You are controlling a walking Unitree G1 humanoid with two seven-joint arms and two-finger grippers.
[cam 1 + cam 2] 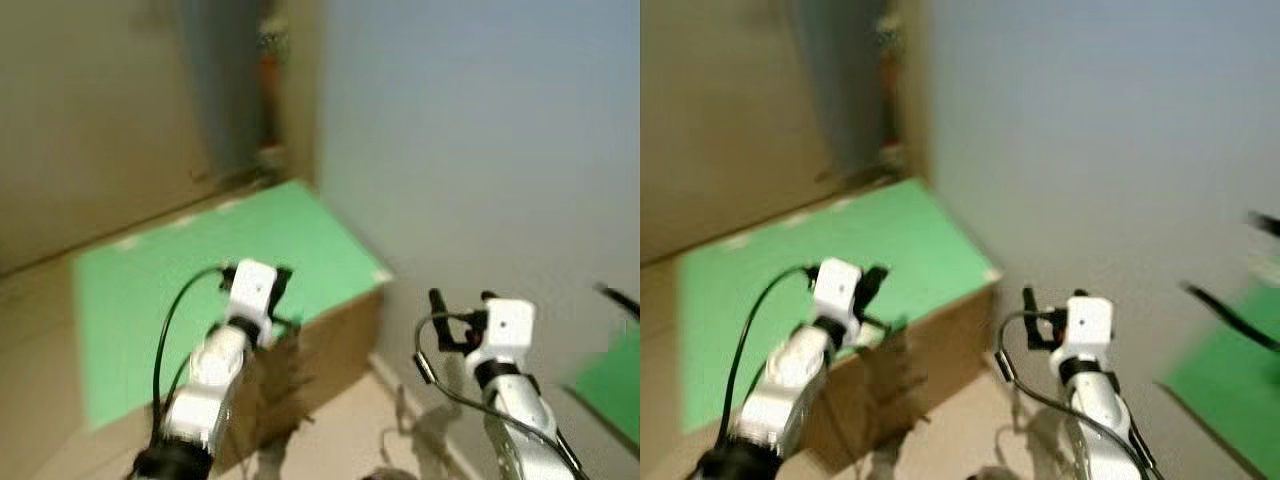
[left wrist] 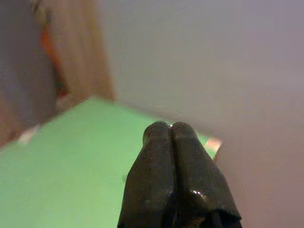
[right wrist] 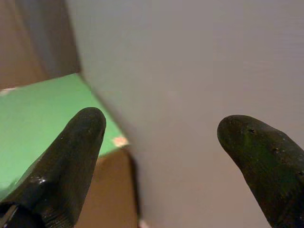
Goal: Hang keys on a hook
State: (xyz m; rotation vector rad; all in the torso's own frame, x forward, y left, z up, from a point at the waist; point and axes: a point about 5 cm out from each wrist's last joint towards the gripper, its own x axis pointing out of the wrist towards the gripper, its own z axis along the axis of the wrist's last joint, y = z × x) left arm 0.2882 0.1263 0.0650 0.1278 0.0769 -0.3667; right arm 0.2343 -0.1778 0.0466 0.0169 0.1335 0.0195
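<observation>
The head views are blurred. My left gripper [image 1: 282, 278] hovers over the near edge of a cardboard box with a green top [image 1: 150, 310]. Its two black fingers [image 2: 170, 142] are pressed together, and I see nothing held between them. My right gripper [image 1: 462, 300] is raised to the right of the box, facing a plain pale wall [image 1: 480, 150]. It is open, and the gap between its fingers [image 3: 80, 142] shows only wall and the corner of the box. I can make out neither keys nor a hook.
The box's brown side [image 1: 330, 350] drops to a pale floor [image 1: 340, 440] beside the wall. A second green patch [image 1: 610, 385] with a thin dark object [image 1: 620, 298] above it lies at the far right. A dim doorway gap [image 1: 235, 90] stands behind the box.
</observation>
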